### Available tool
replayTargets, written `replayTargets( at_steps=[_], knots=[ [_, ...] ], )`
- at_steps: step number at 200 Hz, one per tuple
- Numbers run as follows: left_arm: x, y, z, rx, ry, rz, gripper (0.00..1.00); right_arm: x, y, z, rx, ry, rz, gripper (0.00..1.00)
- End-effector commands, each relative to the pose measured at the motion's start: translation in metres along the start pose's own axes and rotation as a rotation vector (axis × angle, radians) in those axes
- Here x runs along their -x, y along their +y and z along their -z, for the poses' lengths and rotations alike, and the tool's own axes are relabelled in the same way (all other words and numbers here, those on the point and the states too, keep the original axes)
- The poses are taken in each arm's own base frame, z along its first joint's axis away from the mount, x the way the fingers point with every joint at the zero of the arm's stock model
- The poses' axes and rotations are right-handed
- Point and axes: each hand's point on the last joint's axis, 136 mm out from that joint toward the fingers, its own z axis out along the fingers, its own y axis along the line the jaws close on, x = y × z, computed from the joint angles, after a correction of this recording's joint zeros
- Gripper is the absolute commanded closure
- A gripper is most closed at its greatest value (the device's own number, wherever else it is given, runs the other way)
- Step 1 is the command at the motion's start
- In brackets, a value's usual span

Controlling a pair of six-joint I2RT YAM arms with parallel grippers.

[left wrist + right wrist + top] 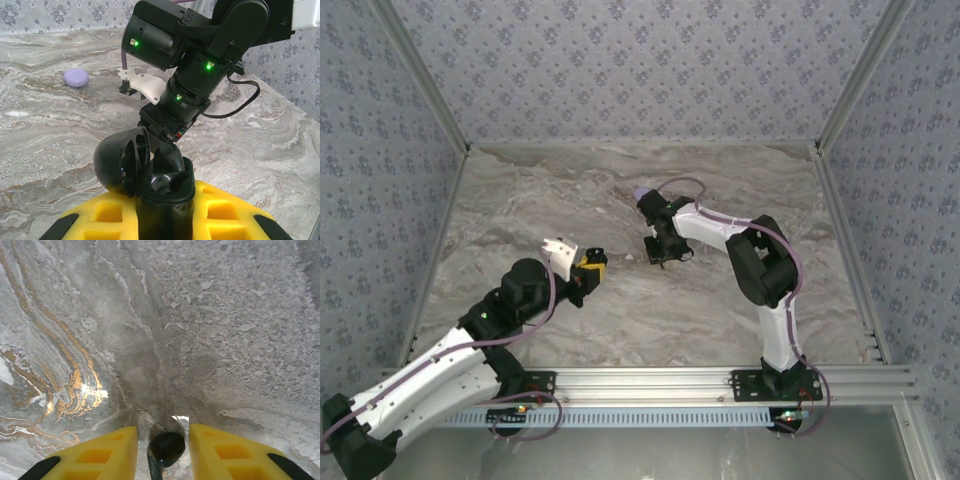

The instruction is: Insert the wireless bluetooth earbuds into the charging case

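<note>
I see the big grey marble table (620, 320) with patterned walls (640, 60) around it. My two arms reach in from the near edge. The left arm (440, 365) comes up from the bottom left corner. The right arm (765, 265) goes up from its base, bends, and turns back toward the middle of the table.

The left gripper (592, 268) sits left of the middle. Its yellow fingers (222, 215) are closed around the charging case (162, 182) and hold it up off the table. The case is black and shiny. Its round lid (120, 160) is swung open to the left side.

The right gripper (665, 255) is near the left one and points down at the table. From the left wrist camera, I see it right past the open case.

A pale lilac disc (76, 78) lies flat on the table, farther back, close to the right arm.

One small black earbud (167, 449) sits between the right gripper's yellow fingers (100, 452). The fingers are close together, and I see a thin gap on each side of the earbud. I cannot tell if they really grip it.
</note>
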Motion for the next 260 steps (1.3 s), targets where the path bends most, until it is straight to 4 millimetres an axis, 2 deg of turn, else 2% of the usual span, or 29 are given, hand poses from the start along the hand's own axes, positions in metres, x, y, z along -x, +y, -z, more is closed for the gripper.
replayTargets(
  at_steps=[1, 76, 125, 239, 243, 260],
  knots=[
    [0.023, -0.007, 0.004, -0.024, -0.068, -0.001, 0.83, -0.012, -0.005, -0.01, -0.036, 0.067, 0.01, 0.68],
    [0.02, -0.006, 0.004, -0.02, -0.057, 0.005, 0.83, -0.018, -0.005, -0.017, -0.049, 0.096, 0.006, 0.76],
    [0.016, -0.005, 0.001, -0.019, -0.042, 0.012, 0.84, -0.015, -0.001, -0.011, -0.015, 0.069, -0.027, 0.78],
    [-0.004, 0.004, -0.029, -0.07, -0.029, 0.161, 0.84, -0.009, -0.009, 0.007, 0.168, -0.011, -0.147, 0.78],
    [-0.005, 0.004, -0.03, -0.073, -0.029, 0.167, 0.84, -0.003, -0.008, 0.008, 0.181, -0.037, -0.15, 0.78],
    [-0.007, 0.004, -0.034, -0.094, -0.037, 0.174, 0.84, -0.001, -0.008, 0.013, 0.211, -0.061, -0.162, 0.78]
  ],
)
